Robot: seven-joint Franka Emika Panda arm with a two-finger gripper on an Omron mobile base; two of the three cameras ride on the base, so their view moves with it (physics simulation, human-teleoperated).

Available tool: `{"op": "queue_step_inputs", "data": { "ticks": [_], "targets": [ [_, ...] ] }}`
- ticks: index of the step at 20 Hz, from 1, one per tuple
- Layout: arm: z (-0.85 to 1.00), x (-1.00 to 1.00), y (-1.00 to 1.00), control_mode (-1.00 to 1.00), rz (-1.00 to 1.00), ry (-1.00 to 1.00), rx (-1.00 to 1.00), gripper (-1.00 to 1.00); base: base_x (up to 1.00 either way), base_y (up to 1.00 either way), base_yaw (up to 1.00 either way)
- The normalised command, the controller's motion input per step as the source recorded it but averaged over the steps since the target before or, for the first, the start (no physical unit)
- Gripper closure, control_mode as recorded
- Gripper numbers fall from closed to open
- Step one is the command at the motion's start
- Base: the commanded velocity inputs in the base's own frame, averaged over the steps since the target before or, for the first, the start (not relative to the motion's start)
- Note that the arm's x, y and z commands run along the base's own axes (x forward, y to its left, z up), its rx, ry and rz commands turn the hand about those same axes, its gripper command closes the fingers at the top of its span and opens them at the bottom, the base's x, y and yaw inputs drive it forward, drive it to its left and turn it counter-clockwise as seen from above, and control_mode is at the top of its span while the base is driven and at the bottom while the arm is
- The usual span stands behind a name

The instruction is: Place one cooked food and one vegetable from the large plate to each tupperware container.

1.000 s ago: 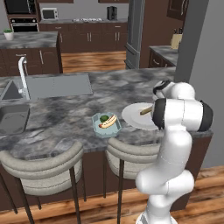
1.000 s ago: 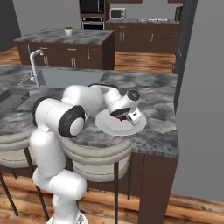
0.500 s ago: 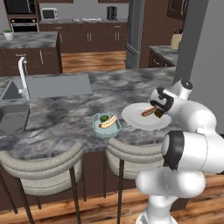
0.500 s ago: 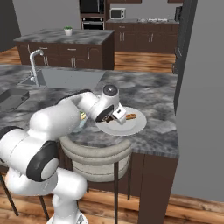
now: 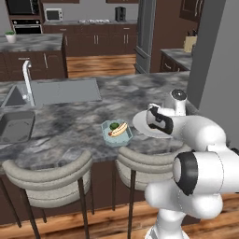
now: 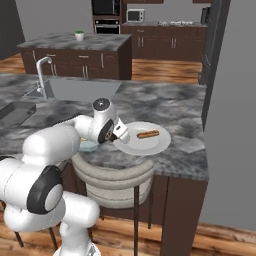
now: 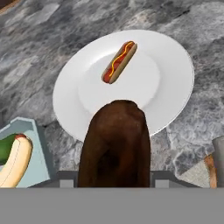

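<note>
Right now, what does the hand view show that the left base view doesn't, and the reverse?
Hand view adds: the hot dog lying on the plate, and a brown lump held close before the lens. Left base view adds: the sink, its faucet and two stools. Both: the white plate and the blue-green tub holding a sausage bun and a green piece.

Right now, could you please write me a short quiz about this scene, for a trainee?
1. True or false: the large plate is bare.
2. What lies in the blue-green tub? A) a sausage bun and a green vegetable B) nothing C) a knife
3. Fill in: the gripper holds a ___ lump.
Key: 1 false, an elongated piece lies on it; 2 A; 3 brown.
</note>
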Motion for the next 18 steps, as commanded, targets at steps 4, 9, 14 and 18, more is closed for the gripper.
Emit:
{"op": "queue_step_inputs", "data": {
  "ticks": [4,9,14,18],
  "targets": [
    [0.00,0.00,0.00,1.00,0.00,0.00,0.00,1.00,-0.21,0.69,0.03],
    [0.00,0.00,0.00,1.00,0.00,0.00,0.00,1.00,-0.27,0.63,0.08],
    [0.00,0.00,0.00,1.00,0.00,0.00,0.00,1.00,-0.06,0.70,0.10],
    [0.00,0.00,0.00,1.00,0.00,0.00,0.00,1.00,0.24,0.64,0.10]
  ]
}}
